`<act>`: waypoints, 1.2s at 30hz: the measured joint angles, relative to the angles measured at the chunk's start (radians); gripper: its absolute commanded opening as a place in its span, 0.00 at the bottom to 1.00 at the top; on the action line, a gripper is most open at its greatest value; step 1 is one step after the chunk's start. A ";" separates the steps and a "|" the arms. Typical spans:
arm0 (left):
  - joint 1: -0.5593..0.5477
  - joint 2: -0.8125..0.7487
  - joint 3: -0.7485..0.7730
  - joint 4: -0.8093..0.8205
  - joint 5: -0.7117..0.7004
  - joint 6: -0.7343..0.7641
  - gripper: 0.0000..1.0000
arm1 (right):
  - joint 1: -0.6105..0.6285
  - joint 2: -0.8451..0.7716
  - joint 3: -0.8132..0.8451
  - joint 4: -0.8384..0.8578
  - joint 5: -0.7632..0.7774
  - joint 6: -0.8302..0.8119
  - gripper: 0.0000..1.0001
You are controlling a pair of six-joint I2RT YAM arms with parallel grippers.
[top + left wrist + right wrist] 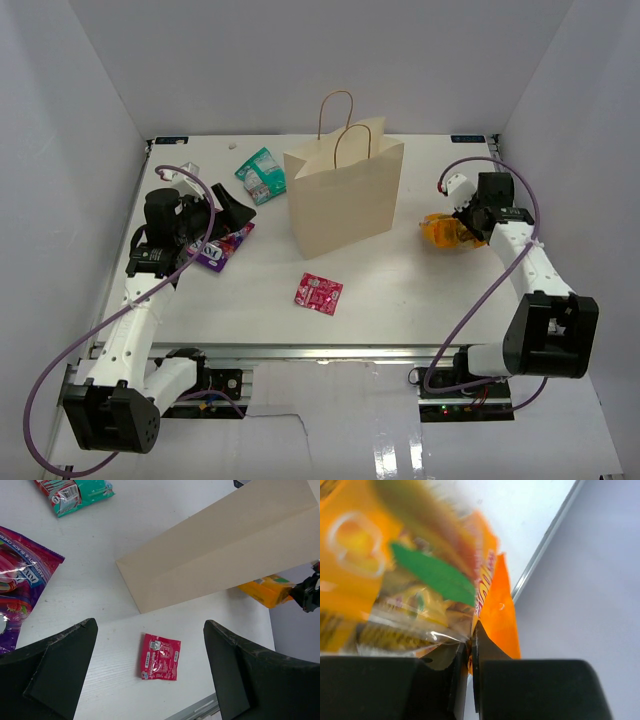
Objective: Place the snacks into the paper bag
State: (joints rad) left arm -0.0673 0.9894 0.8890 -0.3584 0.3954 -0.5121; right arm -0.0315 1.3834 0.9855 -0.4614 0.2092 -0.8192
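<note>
The tan paper bag [345, 198] stands upright mid-table, also visible as a tan wall [225, 545] in the left wrist view. My right gripper [470, 225] is shut on an edge of the orange-yellow pouch [441, 231], which fills the right wrist view [410, 580] and sits right of the bag. My left gripper [238, 212] hangs open and empty left of the bag, above the table. The purple packet [224, 246] lies under it. The teal-green packet [261, 174] lies behind it. The small pink-red packet [319, 293] rests in front of the bag, between my left fingers [50, 675] in that wrist view.
White walls enclose the table on three sides. The table's right edge [547, 540] runs close beside the orange pouch. The metal front rail [320, 352] borders the near side.
</note>
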 measured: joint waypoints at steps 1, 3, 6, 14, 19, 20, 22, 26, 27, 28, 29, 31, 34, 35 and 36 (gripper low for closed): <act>0.000 0.000 0.000 0.000 0.000 0.000 0.98 | 0.000 -0.017 0.019 -0.005 -0.018 0.000 0.08; 0.000 0.000 0.000 0.000 0.000 0.000 0.98 | 0.004 -0.045 0.049 -0.014 -0.050 0.000 0.08; 0.000 0.002 0.000 0.000 0.000 0.000 0.98 | 0.005 -0.070 0.088 -0.018 -0.083 0.001 0.08; 0.000 0.003 0.000 0.000 0.000 0.000 0.98 | 0.005 -0.072 0.193 -0.042 -0.167 0.032 0.08; -0.007 0.016 0.007 0.000 0.001 0.000 0.98 | 0.007 -0.022 0.446 -0.117 -0.241 0.087 0.08; -0.009 0.021 0.010 0.000 0.002 -0.001 0.98 | 0.009 0.000 0.526 -0.127 -0.257 0.104 0.08; -0.013 0.034 0.020 0.000 0.002 -0.001 0.98 | 0.016 0.039 0.674 -0.123 -0.285 0.134 0.08; -0.017 0.055 0.040 0.000 0.005 -0.002 0.98 | 0.066 0.101 0.923 -0.108 -0.313 0.187 0.08; -0.018 0.056 0.043 0.001 0.006 -0.004 0.98 | 0.086 0.112 0.968 -0.106 -0.317 0.197 0.08; -0.019 0.056 0.043 0.000 0.006 -0.005 0.98 | 0.107 0.123 1.007 -0.099 -0.323 0.211 0.08; -0.019 0.056 0.043 0.000 0.006 -0.006 0.98 | 0.131 0.131 1.038 -0.091 -0.332 0.222 0.08; -0.020 0.056 0.043 0.000 0.007 -0.010 0.98 | 0.179 0.148 1.084 -0.081 -0.344 0.242 0.08; -0.020 0.056 0.043 0.000 0.008 -0.016 0.98 | 0.245 0.175 1.110 -0.067 -0.357 0.264 0.08; -0.020 0.056 0.043 0.000 0.008 -0.017 0.98 | 0.263 0.186 1.113 -0.065 -0.361 0.270 0.08; -0.020 0.056 0.043 0.000 0.008 -0.019 0.98 | 0.277 0.197 1.113 -0.065 -0.364 0.275 0.08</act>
State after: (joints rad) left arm -0.0875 1.0454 0.9325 -0.3584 0.4038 -0.5316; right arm 0.2455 1.5806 2.0987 -0.5262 -0.1543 -0.5442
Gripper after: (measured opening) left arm 0.981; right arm 0.081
